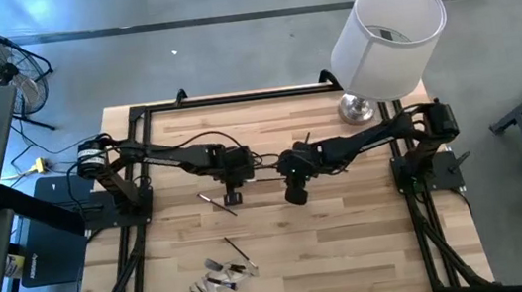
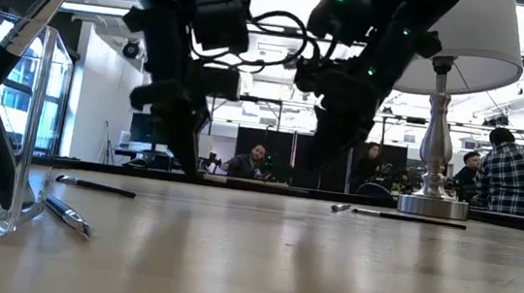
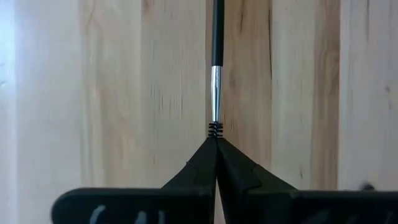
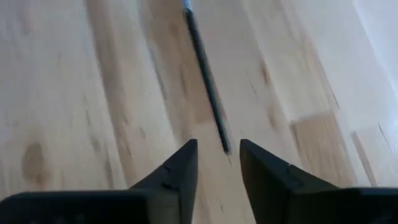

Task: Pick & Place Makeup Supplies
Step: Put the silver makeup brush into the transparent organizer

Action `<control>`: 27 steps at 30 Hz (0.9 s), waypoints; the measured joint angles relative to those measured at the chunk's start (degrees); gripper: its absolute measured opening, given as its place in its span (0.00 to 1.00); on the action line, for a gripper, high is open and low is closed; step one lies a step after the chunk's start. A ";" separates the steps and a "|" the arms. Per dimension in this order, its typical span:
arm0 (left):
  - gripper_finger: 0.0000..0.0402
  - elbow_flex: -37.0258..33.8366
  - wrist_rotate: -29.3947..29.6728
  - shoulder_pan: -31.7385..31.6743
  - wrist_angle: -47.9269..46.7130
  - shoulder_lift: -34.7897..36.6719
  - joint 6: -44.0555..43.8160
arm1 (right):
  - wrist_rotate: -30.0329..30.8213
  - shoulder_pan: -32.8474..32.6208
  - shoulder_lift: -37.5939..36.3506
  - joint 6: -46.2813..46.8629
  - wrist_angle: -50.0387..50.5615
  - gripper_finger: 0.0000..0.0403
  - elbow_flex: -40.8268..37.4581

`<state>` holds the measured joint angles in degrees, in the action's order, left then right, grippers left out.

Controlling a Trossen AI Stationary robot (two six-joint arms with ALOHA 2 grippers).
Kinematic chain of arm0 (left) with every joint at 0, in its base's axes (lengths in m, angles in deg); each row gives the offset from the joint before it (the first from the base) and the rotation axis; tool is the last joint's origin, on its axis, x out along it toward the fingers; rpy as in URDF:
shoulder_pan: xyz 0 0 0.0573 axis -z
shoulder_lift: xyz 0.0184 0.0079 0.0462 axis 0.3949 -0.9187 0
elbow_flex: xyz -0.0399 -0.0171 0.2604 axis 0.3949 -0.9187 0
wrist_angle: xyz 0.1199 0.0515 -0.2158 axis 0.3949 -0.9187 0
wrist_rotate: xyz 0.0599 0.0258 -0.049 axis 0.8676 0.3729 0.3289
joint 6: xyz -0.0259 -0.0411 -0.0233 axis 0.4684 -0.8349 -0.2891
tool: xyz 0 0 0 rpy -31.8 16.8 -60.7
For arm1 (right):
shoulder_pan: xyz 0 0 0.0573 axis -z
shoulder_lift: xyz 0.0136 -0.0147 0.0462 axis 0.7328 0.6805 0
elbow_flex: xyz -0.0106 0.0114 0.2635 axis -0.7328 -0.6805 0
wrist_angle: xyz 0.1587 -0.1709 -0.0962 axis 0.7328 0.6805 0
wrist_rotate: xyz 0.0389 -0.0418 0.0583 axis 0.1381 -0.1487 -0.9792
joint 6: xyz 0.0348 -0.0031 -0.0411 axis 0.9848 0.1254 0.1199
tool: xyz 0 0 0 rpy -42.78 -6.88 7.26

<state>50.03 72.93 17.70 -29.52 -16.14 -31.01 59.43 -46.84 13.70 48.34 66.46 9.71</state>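
Pale wooden plank counter with a white-shaded lamp at its far right corner. Toward the lamp-side middle, the right gripper hovers, jaws parted, over a thin dark brush. Beside it, the left gripper, jaws closed, pinches a black, silver-ferruled spoolie brush.

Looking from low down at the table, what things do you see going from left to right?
Clear holder with a brush inside, loose brush on the table, left arm's gripper, another brush, lamp base.
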 joint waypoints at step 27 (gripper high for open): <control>0.00 11.83 -4.84 -0.04 -12.60 0.19 -5.84 | 10.15 -2.54 0.17 -17.97 -4.91 0.32 0.23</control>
<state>61.85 68.09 17.65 -42.11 -15.95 -36.85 69.57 -49.38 13.88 30.37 61.55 9.94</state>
